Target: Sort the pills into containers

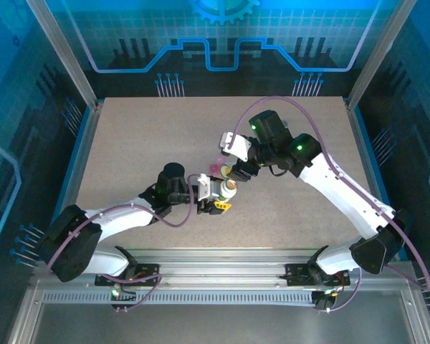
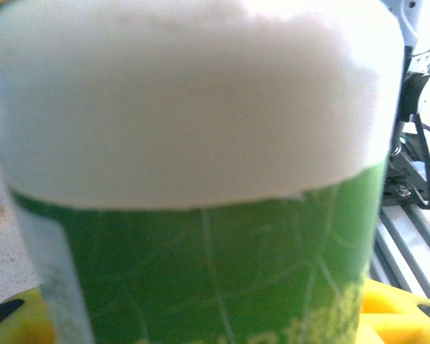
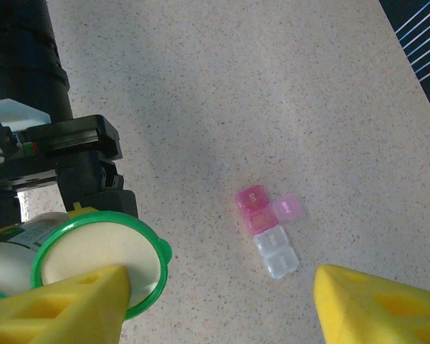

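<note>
Nearest the bases, the left end effector (image 1: 218,196) is clamped on the bottle (image 2: 201,129), which is tipped so its green cap (image 3: 99,262) points at the other arm. My guess is it's presented that way so the right arm can work the cap while the left steadies it.

The right end effector (image 3: 222,279) is spread wide with nothing in it. 1 yellow finger (image 3: 72,304) sits right against the cap's rim, and the other is well off to the side.

Just past that, the pink-and-clear box (image 3: 268,231) lies flat on the bench (image 3: 222,79), touching neither arm, so it looks easy to reach. Beyond it there's loads of bare bench out to the far edge. The only tight spot is where the 2 arms meet, near the box.
</note>
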Tool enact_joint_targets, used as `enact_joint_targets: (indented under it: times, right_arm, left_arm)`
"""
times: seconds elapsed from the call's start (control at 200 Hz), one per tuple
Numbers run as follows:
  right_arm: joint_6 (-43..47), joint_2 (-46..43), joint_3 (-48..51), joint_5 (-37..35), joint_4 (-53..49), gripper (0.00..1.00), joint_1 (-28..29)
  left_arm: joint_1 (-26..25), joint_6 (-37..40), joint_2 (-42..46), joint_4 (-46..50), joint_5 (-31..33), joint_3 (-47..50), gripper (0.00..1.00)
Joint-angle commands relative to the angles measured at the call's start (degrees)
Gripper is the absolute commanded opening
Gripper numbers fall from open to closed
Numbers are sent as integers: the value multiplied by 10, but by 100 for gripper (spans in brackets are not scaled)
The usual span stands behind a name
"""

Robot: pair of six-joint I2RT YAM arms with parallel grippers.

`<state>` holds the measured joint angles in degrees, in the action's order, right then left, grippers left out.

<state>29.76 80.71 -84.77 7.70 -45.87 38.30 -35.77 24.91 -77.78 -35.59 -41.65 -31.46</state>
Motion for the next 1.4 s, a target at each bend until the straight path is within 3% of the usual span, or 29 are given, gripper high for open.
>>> enact_joint_targets:
  times: [0.0,0.185,0.475,0.735,0.966,1.391]
  right_arm:
    - [-26,-7,31,10,11,70,14]
    - [-65,-50,35,10,9,71,13]
    - [-144,-130,55,-28,-18,77,12]
    - [-195,-183,110,8,18,79,14]
    - [-249,-143,142,17,96,74,15]
    - [-251,-49,107,59,130,64,19]
  left_arm:
    - [-4,-24,-6,-108,39,6,0]
    - [-4,-40,-29,-132,77,8,0]
    - [5,-89,-64,-247,160,31,0]
    - [10,-146,-94,-328,204,34,0]
    - [8,-174,-105,-364,204,36,0]
    - [7,-176,-84,-315,175,30,0]
